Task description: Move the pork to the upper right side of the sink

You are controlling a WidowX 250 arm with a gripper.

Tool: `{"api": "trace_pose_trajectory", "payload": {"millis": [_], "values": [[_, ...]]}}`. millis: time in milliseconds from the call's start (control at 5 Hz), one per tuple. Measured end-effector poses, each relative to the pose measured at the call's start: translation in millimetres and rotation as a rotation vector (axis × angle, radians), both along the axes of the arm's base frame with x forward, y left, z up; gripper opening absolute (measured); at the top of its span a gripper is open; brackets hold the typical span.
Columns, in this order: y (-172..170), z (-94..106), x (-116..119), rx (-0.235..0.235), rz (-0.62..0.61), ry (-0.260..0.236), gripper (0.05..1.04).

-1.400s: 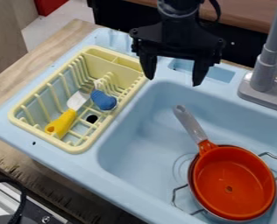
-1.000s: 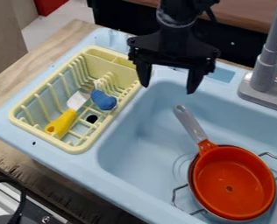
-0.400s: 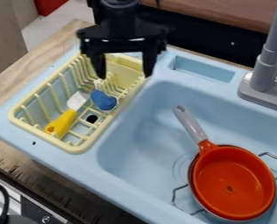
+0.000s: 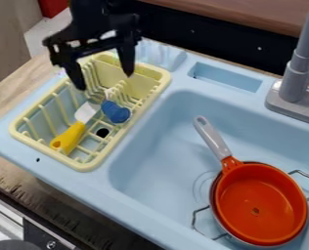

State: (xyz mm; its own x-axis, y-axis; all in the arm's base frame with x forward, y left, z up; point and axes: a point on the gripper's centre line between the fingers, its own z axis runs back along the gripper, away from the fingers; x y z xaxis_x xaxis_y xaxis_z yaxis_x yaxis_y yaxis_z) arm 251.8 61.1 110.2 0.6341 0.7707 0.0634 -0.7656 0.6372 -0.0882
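A: Claw (image 4: 105,82), position?

B: Over the far end of the yellow dish rack (image 4: 85,167), tilted. Fingers (image 4: 127,63) spread apart, a gap between the tips, nothing held.

A: Nearest item beneath?

B: Blue piece (image 4: 116,113) with a whitish part, in the rack, just nearer me than the claw. Farther toward me, same rack: spatula (image 4: 71,135), yellow handle, white blade.

A: Pork?

B: Cannot tell which item it is, so cannot fix its place against the claw.

A: Right of the claw, from where we stand?

B: Blue sink (image 4: 164,161). Orange pan (image 4: 255,195) in its basin, well apart from the claw, grey handle (image 4: 211,138) pointing back toward it; wire handles (image 4: 304,183) at the pan's sides. Grey faucet (image 4: 297,93) far right of the claw; shallow recess (image 4: 227,78) in the rim between them.
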Motion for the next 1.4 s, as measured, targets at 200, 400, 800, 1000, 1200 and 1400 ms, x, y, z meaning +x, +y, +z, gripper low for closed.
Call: {"api": "trace_pose_trajectory", "payload": {"millis": [200, 400, 800, 1000, 1200, 1400], "values": [[1.5, -14.0, -2.8, -0.061, 0.078, 0.054, 0.996], [9.4, -17.5, 2.4, -0.077, 0.122, 0.026, 0.996], [12.3, -25.9, 4.9, -0.081, 0.166, 0.067, 0.996], [9.1, -36.1, -3.6, -0.131, 0.198, 0.077, 0.996], [2.7, -46.0, -16.1, -0.164, 0.206, 0.084, 0.996], [-3.1, -49.9, -24.0, -0.144, 0.188, 0.058, 0.996]]}}
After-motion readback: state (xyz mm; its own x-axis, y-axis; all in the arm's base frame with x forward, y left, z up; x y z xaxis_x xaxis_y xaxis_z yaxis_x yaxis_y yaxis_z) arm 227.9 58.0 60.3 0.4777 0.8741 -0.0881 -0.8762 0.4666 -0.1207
